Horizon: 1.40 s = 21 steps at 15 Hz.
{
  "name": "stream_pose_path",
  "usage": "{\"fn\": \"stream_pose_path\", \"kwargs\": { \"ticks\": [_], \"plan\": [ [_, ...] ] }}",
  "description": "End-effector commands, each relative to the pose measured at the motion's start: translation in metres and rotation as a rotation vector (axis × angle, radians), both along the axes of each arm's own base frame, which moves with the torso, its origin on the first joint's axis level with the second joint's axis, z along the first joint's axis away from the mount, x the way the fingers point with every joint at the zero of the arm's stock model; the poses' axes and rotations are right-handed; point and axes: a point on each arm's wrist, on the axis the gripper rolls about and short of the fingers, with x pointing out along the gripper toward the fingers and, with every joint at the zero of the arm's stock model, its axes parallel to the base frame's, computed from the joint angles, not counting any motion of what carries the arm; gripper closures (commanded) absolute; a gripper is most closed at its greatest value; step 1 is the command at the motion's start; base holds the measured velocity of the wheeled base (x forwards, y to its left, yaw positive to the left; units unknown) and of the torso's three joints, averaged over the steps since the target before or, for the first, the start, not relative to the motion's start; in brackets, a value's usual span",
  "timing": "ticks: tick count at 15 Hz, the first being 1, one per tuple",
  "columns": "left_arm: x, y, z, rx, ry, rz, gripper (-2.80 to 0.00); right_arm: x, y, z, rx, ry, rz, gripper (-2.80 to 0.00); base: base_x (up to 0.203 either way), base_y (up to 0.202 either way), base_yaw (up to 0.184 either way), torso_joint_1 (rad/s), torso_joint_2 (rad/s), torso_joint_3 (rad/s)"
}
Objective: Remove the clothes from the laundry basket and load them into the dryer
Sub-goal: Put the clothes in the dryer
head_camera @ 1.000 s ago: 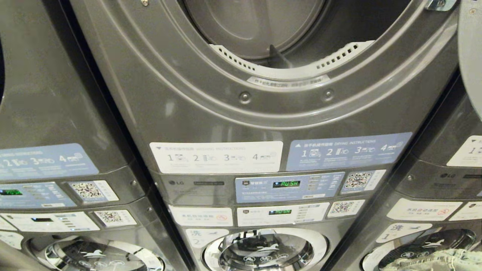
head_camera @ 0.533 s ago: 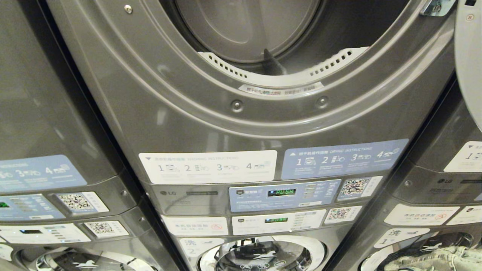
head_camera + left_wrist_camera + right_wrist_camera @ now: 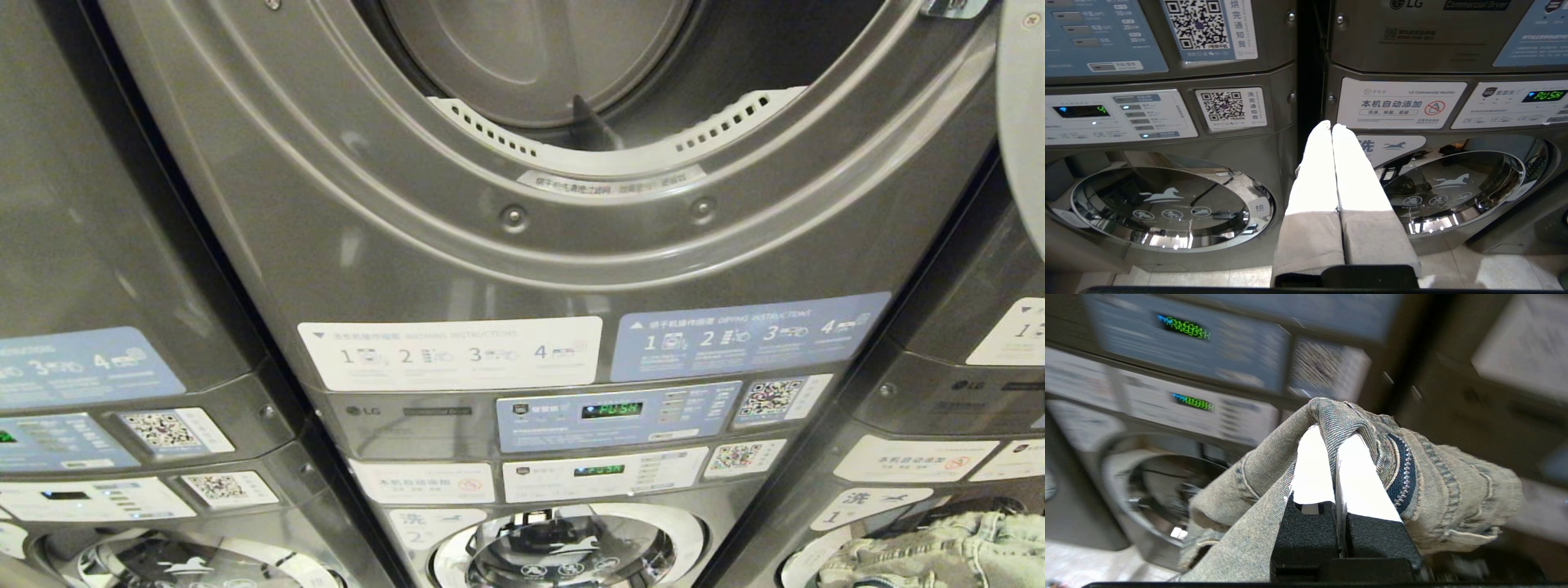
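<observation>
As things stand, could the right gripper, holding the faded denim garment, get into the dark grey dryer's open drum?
Probably yes: the dryer mouth stands open and unobstructed, though the right gripper, shut on the denim garment, sits well below it.

Place: you face a coin laundry; stacked LG commercial machines (image 3: 522,245) in a row
Signs: numbered instruction stickers (image 3: 451,353); QR payment codes (image 3: 771,398)
</observation>
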Motion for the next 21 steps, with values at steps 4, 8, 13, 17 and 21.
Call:
{"fn": "stream_pose_path", "kwargs": {
  "ticks": [4, 8, 13, 17, 21],
  "plan": [
    [0.000, 0.000, 0.000, -0.001, 0.001, 0.000, 0.00, -0.011, 0.006, 0.068, -0.049, -0.093, 0.269, 0.00, 0.000, 0.000, 0.000, 0.000, 0.00, 0.000],
    [0.000, 0.000, 0.000, -0.001, 0.001, 0.000, 0.00, 0.024, 0.007, 0.133, -0.041, -0.071, 0.332, 0.00, 0.000, 0.000, 0.000, 0.000, 0.00, 0.000],
    [0.000, 0.000, 0.000, -0.001, 0.001, 0.000, 0.00, 0.102, 0.011, 0.219, -0.055, -0.112, 0.467, 0.00, 0.000, 0.000, 0.000, 0.000, 0.00, 0.000],
    [0.000, 0.000, 0.000, -0.001, 0.001, 0.000, 0.00, 0.173, 0.045, 0.267, -0.037, -0.198, 0.646, 0.00, 0.000, 0.000, 0.000, 0.000, 0.00, 0.000],
    [0.000, 0.000, 0.000, -0.001, 0.001, 0.000, 0.00, 0.246, 0.103, 0.305, 0.024, -0.317, 0.634, 0.00, 0.000, 0.000, 0.000, 0.000, 0.00, 0.000]
  ]
}}
